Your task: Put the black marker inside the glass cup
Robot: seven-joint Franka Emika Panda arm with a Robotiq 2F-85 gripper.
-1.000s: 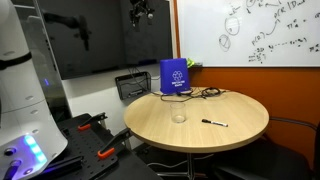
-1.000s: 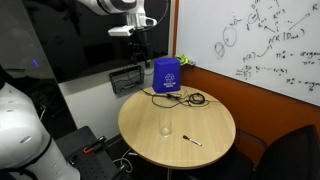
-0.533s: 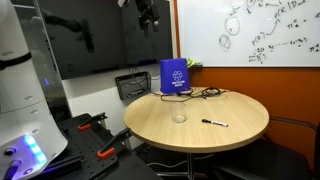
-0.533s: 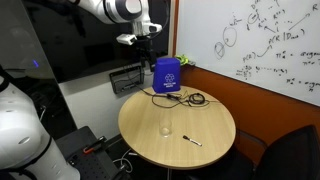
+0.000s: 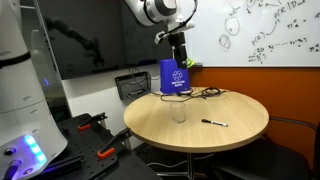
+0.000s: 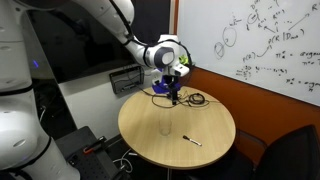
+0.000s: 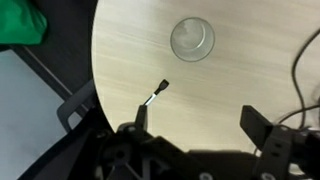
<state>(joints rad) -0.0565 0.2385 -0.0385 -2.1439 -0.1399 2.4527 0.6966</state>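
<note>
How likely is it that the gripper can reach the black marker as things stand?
Probably yes: the black marker lies alone on the table, apart from the glass cup, and the open gripper hangs above with nothing between.

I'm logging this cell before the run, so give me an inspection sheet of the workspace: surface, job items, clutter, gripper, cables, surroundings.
Surface: round wooden table.
Job's things: glass cup upright; black marker lying flat on the table, apart from the cup.
Clutter: blue bag at the table's far edge.
Grippers: gripper open, in the air above the table, holding nothing.
Cables: black cables beside the bag.
Surroundings: whiteboard with writing.
</note>
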